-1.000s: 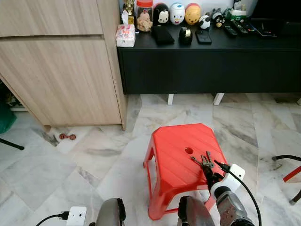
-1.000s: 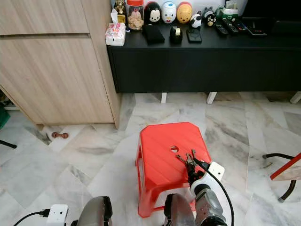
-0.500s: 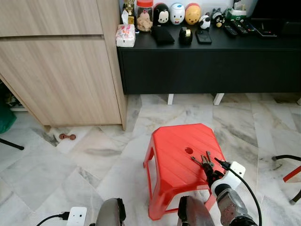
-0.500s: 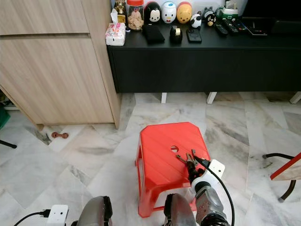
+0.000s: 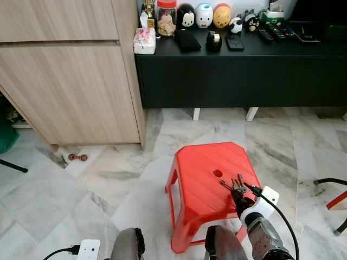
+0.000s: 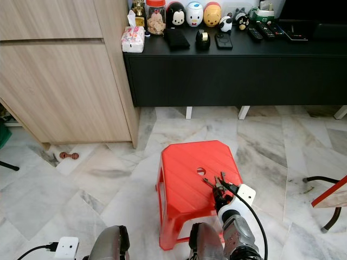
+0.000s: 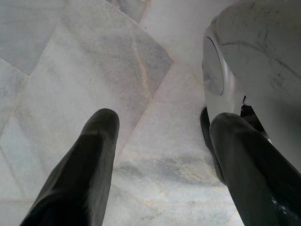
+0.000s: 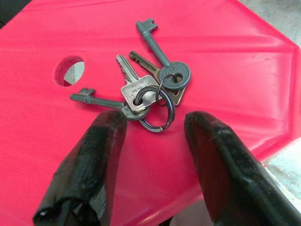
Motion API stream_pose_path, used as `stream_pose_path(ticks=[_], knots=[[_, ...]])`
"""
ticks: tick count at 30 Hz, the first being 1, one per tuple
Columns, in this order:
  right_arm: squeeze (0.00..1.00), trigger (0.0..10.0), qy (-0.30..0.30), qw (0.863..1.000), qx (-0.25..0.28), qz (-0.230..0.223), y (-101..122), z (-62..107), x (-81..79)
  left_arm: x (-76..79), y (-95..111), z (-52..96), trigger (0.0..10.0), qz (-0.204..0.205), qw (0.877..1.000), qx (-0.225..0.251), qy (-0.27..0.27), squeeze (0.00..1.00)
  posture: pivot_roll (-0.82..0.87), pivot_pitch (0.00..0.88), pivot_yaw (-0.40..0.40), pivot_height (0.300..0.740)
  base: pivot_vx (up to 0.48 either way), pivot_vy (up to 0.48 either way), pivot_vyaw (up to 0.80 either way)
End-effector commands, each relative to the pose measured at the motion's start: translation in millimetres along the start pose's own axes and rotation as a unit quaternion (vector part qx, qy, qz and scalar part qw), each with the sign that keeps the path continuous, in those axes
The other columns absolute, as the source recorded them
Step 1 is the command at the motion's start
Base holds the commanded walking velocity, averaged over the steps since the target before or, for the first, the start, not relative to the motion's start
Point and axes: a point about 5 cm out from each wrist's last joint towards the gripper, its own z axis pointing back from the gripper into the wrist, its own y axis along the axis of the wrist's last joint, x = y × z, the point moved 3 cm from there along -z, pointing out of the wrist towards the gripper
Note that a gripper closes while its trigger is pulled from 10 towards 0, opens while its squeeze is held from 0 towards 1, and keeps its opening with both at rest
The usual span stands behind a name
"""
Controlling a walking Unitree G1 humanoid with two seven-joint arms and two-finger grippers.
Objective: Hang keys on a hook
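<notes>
At lower right of the left eye view, the keys (image 5: pixel 234 186) are seen lying flat on the red stool (image 5: pixel 200 179), just right of its round centre hole (image 5: pixel 217 173). Nothing has been lifted yet; grasp, carry and hanging are all judged to be left, approx. the whole task. No hook can be made out in these views.

The right claw (image 8: pixel 153 136) is held spread, nothing gripped, its fingers (image 8: pixel 101 141) straddling the key ring (image 8: pixel 160 110) from just above. The left claw (image 7: pixel 160 155) is released too, hung idle over the marble floor (image 7: pixel 94 56).

Materials: keys are dull grey metal, two long-shank old-style ones plus flat cut ones, threaded on a thin wire ring. Stool is glossy moulded plastic w/ shallow ribs, octagonal top. Floor is polished, veined grey-white. A black low counter (image 5: pixel 233 70) w/ small items is seen at upper frame.
</notes>
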Motion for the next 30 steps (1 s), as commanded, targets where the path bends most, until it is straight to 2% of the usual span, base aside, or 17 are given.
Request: stream_pose_path(ticks=[1,3,4,5,6,7,8,9,10,22,30], knots=[[0.0,10.0,-0.01,1.0,-0.013,0.0,-4.5,1.0,3.6,-1.2,-7.8,1.7,10.0,-0.005,1.0,-0.016,0.002,0.0,0.1,0.11,-0.045,0.596,0.0,0.0,0.0],[0.0,10.0,-0.01,1.0,-0.011,-0.001,-3.2,0.7,3.9,-1.4,-8.1,1.7,10.0,-0.005,1.0,-0.017,0.002,0.0,0.1,0.112,-0.045,0.596,0.0,0.0,0.0],[0.0,7.8,-0.011,1.0,-0.01,-0.001,-2.8,0.8,4.2,-1.6,-8.2,1.8,10.0,-0.006,1.0,-0.018,0.002,0.0,0.1,0.112,-0.045,0.596,0.0,0.0,0.0],[0.0,7.8,-0.011,1.0,-0.01,-0.001,-2.8,0.8,4.2,-1.6,-8.2,1.8,10.0,-0.006,1.0,-0.018,0.002,0.0,0.1,0.112,-0.045,0.596,0.0,0.0,0.0],[0.0,6.8,-0.013,1.0,-0.01,0.002,-2.3,0.9,5.1,-1.6,-8.4,1.8,10.0,-0.005,1.0,-0.018,0.002,0.0,0.1,0.112,-0.045,0.596,0.0,0.0,0.0],[0.0,4.4,-0.015,1.0,-0.009,0.003,-1.9,1.1,6.2,-1.7,-8.5,1.9,10.0,-0.005,1.0,-0.018,0.002,0.0,0.1,0.113,-0.044,0.596,0.0,0.0,0.0],[0.0,1.3,-0.018,1.0,-0.007,0.002,-1.5,1.3,7.3,-1.7,-8.5,1.9,10.0,-0.005,1.0,-0.018,0.002,0.0,0.1,0.113,-0.044,0.596,0.0,0.0,0.0],[0.0,0.2,-0.024,1.0,-0.005,0.003,-0.7,1.6,9.1,-1.7,-8.6,1.9,10.0,-0.005,1.0,-0.018,0.002,0.0,0.1,0.114,-0.044,0.596,0.0,0.0,0.0],[0.0,0.0,-0.026,1.0,-0.004,0.003,-0.6,1.8,10.0,-1.7,-8.7,1.9,10.0,-0.005,1.0,-0.018,0.001,0.0,0.1,0.114,-0.044,0.596,0.0,0.0,0.0],[0.0,0.0,-0.029,1.0,-0.006,-0.001,-1.8,2.3,11.4,-1.6,-9.4,2.0,10.0,-0.006,1.0,-0.021,0.0,0.0,0.1,0.115,-0.043,0.596,0.0,0.0,0.0],[0.0,0.0,-0.019,1.0,-0.01,0.004,-5.8,2.2,6.6,-1.9,-10.4,2.1,10.0,-0.007,1.0,-0.024,0.0,0.0,0.1,0.115,-0.043,0.596,0.0,0.0,0.0]])
